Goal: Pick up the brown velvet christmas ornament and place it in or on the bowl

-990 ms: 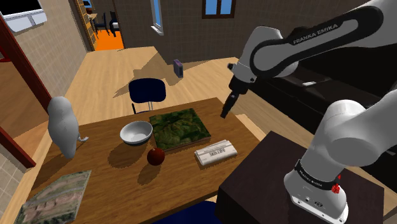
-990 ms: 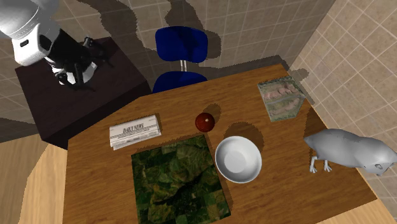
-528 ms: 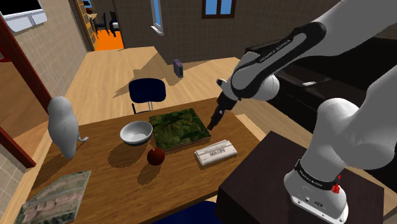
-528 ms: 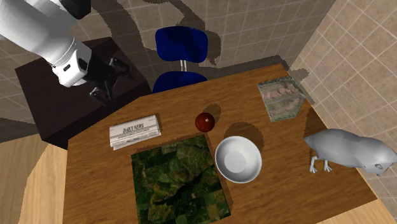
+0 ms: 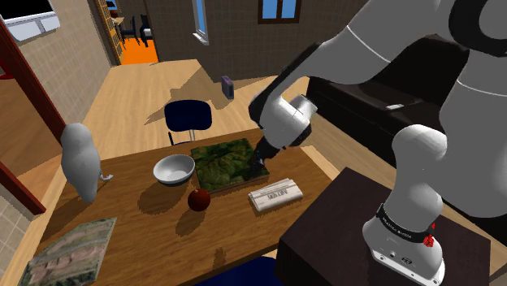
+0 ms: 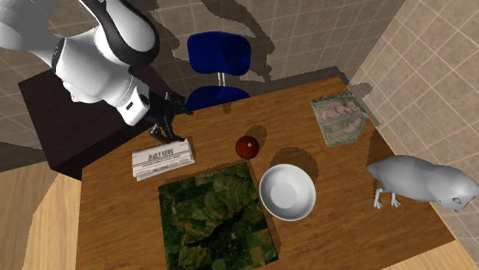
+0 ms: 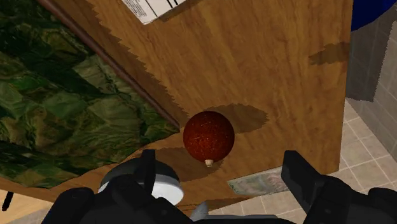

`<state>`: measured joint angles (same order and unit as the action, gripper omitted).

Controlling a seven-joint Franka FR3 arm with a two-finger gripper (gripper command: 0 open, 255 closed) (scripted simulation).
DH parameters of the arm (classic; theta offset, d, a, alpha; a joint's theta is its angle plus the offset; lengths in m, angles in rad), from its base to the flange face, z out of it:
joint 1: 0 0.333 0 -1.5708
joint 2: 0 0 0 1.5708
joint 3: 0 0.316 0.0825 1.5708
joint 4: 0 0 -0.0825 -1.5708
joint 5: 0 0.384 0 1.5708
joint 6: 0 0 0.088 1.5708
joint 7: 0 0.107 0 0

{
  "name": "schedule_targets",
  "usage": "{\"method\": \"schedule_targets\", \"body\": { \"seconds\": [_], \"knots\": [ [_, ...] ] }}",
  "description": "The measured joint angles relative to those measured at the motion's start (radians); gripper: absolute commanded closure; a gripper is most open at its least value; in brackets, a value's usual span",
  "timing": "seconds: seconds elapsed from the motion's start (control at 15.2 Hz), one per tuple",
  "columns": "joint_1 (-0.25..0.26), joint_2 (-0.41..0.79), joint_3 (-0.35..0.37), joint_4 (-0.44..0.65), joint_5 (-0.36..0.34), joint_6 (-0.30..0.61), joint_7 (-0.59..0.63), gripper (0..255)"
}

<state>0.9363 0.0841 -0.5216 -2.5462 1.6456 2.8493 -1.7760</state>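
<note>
Wood-grain table (image 5: 146, 244) carries a flat square slab (image 5: 229, 164) mottled green, a smooth round white bowl (image 5: 174, 177), and a speckled reddish-brown ball ornament (image 5: 199, 199) resting on the wood just near of the bowl, at the slab's corner. Black gripper (image 7: 221, 168), fingers spread wide and empty, has swung down over the table.

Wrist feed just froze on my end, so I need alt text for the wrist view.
A reddish-brown ball ornament sits on the wooden table, ahead of the open gripper, untouched. A green-patterned slab lies beside it, and a white bowl peeks out near one finger.
</note>
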Motion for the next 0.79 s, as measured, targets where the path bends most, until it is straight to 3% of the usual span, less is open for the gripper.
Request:
{"method": "schedule_targets", "body": {
  "seconds": [0.2,0.46,0.79],
  "knots": [
    [-0.006,0.143,0.015,0.098,0.254,-0.085,-0.261,0],
    [-0.010,0.303,0.026,0.225,0.426,-0.192,-0.442,0],
    [-0.015,0.480,0.043,0.372,0.578,-0.313,-0.607,0]
  ]
}}
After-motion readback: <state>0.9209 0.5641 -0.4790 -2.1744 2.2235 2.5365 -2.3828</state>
